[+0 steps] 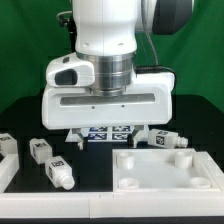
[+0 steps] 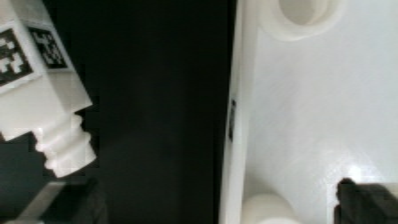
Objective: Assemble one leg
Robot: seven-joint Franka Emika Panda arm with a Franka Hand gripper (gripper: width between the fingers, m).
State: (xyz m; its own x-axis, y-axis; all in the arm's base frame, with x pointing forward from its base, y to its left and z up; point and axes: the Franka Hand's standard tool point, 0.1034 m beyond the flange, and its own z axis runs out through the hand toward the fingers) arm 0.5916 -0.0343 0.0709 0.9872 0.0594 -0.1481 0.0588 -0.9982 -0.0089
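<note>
Several legs, chunky white pegs with square tags, lie on the black table. One leg [image 1: 60,173] lies at the front left with another leg [image 1: 40,150] behind it, and a third leg [image 1: 165,138] lies at the right behind the large white recessed panel [image 1: 165,172]. My gripper [image 1: 108,138] hangs open and empty above the table's middle. In the wrist view a leg [image 2: 36,80] lies with its narrower ridged end toward one dark fingertip [image 2: 63,200]. The other fingertip [image 2: 368,200] is over the panel [image 2: 320,110]. The gripper [image 2: 217,203] spans the panel's edge and holds nothing.
The marker board [image 1: 105,133] lies flat under the hand, mostly in plain view. A white block [image 1: 8,172] sits at the exterior view's left edge, with another tagged leg [image 1: 8,144] behind it. The panel has a round hole [image 2: 302,12] near its corner.
</note>
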